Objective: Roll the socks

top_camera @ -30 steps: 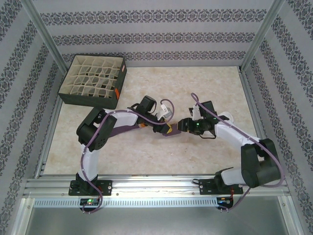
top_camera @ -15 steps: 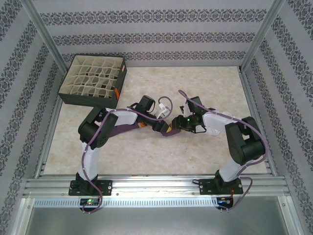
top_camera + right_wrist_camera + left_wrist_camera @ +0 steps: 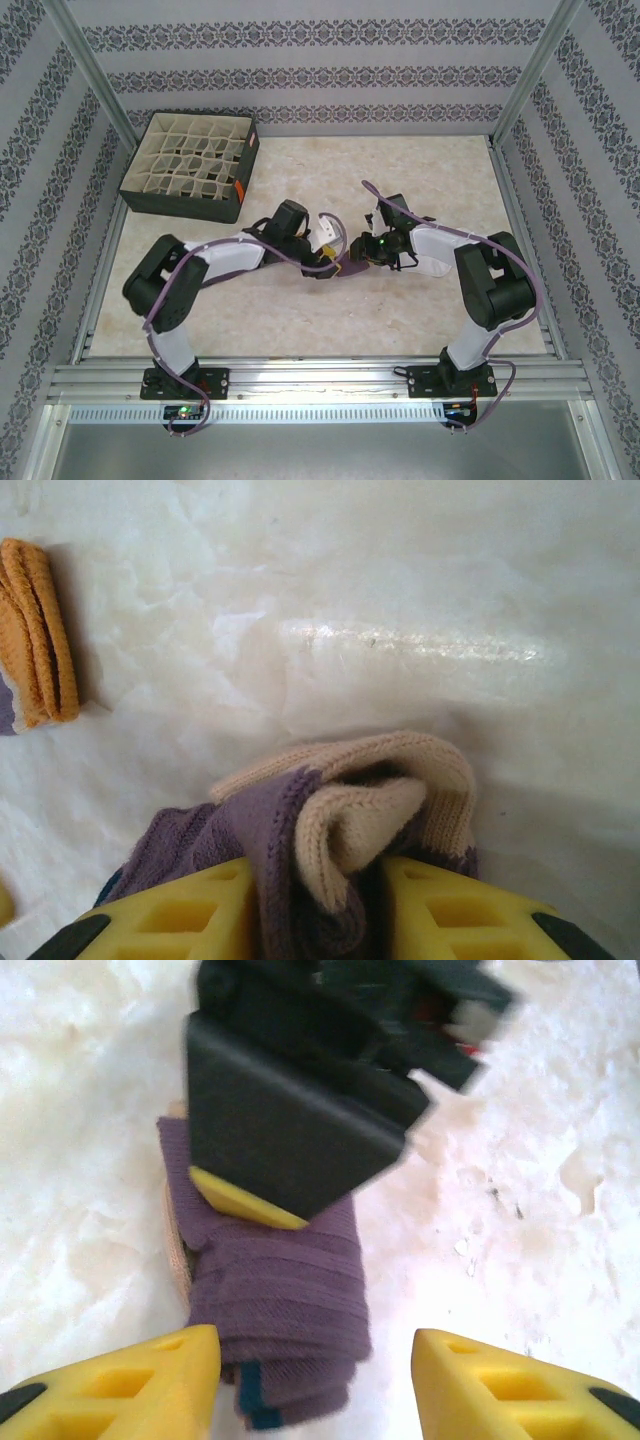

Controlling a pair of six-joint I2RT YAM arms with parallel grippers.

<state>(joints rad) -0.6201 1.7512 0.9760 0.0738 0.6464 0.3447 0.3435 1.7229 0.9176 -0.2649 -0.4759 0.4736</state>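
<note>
Purple socks [image 3: 345,268] lay bunched at the centre of the table [image 3: 300,320], between both arms. Right gripper [image 3: 315,880] was pinched on their rolled, tan-edged end. Left gripper [image 3: 315,1360] stood parted, straddling the socks without gripping. Judged mid-roll: the next move likely called for the right to let go of them and the left to close.

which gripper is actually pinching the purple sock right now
The right gripper: its yellow fingers squeeze the purple sock bunched between them. The left gripper stands open, jaws wide apart, not clamping it.
</note>
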